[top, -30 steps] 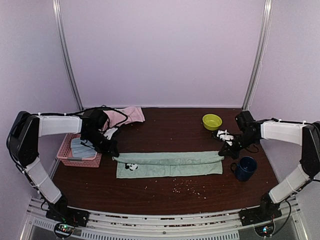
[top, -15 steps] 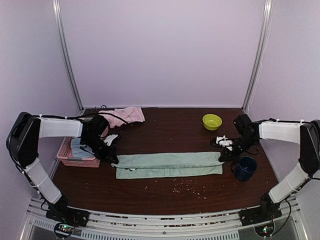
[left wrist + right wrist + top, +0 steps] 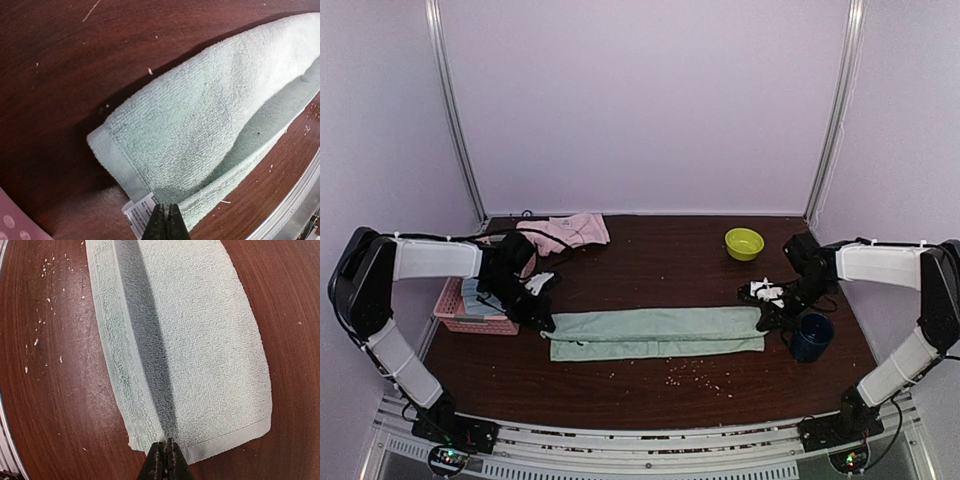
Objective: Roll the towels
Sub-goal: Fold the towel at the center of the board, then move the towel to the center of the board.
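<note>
1. We see the sage green towel (image 3: pixel 655 332) folded lengthwise mid-tabletop (image 3: pixel 650 270), with its ends at 9 and 3 o'clock.
2. Left gripper (image 3: pixel 166 207): jaws clamped on the 9 o'clock corner beside a white label (image 3: pixel 136 214); print unreadable.
3. Right gripper (image 3: pixel 163 444): jaws clamped on the 3 o'clock hem.
4. Pale pink towel (image 3: pixel 570 232) is crumpled at 11 o'clock.

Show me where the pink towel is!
In the top view, the pink towel lies crumpled at the far left of the table, behind the pink basket and apart from the green towel.
</note>
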`<action>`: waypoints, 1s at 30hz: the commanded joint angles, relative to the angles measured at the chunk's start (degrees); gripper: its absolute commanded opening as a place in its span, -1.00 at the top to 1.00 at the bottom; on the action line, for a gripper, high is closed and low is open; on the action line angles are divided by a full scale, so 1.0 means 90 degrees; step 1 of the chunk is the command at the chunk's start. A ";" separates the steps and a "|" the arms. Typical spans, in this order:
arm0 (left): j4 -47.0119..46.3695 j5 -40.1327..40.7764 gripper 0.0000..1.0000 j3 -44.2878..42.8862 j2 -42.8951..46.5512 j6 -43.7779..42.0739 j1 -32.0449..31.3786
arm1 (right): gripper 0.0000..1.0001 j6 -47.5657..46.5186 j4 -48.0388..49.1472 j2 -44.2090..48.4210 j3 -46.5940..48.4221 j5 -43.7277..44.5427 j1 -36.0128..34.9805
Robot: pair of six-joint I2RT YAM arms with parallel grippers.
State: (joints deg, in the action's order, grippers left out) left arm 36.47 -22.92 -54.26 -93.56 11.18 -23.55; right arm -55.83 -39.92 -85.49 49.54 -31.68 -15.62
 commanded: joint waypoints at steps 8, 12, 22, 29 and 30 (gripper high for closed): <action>0.1043 0.0136 0.59 0.0137 0.1398 0.0164 -0.0058 | 0.41 -0.0433 -0.1081 0.1003 0.0051 0.0301 -0.0015; 0.1020 0.0156 0.46 -0.0215 0.1537 0.0155 -0.0059 | 0.42 -0.0022 -0.0675 0.1177 0.0036 0.0177 -0.0012; -0.0144 0.0344 0.81 -0.1000 -0.0010 0.0411 -0.0550 | 0.58 0.1906 0.0644 -0.0248 0.0967 0.0575 -0.0095; -0.0582 0.0468 0.88 -0.0871 -0.0648 0.0674 -0.0873 | 0.60 0.2195 0.1072 -0.0959 0.1027 0.1180 -0.0330; -0.0585 0.0547 0.88 -0.0828 -0.0695 0.0694 -0.0899 | 0.61 0.2228 0.1092 -0.1052 0.1036 0.1265 -0.0354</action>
State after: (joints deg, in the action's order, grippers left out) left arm 34.83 -19.88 -62.50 -98.67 15.59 -31.18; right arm -38.94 -32.77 -92.12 57.82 -24.51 -17.78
